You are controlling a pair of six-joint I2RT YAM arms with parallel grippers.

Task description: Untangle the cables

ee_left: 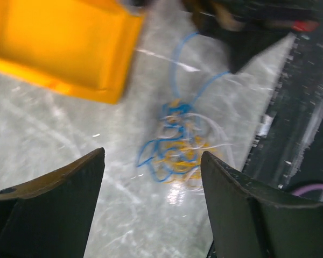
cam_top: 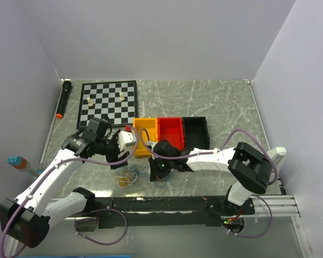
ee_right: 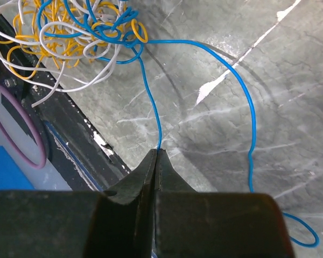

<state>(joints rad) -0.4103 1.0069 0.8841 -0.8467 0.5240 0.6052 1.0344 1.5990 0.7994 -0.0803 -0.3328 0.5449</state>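
A tangle of thin cables lies on the marble table near its front edge (cam_top: 126, 176): white (ee_right: 11, 40), yellow-tan (ee_right: 48, 48) and blue wires knotted together. The tangle shows blurred in the left wrist view (ee_left: 180, 142). My right gripper (ee_right: 157, 153) is shut on the blue cable (ee_right: 151, 102), which runs taut from its tips up to the knot; another blue length loops round on the right. In the top view the right gripper (cam_top: 159, 171) is just right of the tangle. My left gripper (ee_left: 153, 161) is open and empty, above and left of the tangle, near the yellow bin (ee_left: 59, 43).
Yellow (cam_top: 144, 134), red (cam_top: 169, 131) and black (cam_top: 195, 131) bins stand in a row mid-table. A chessboard (cam_top: 109, 100) with a few pieces and a black marker (cam_top: 63, 99) lie at the back left. The black front rail (cam_top: 161, 204) runs just in front of the tangle.
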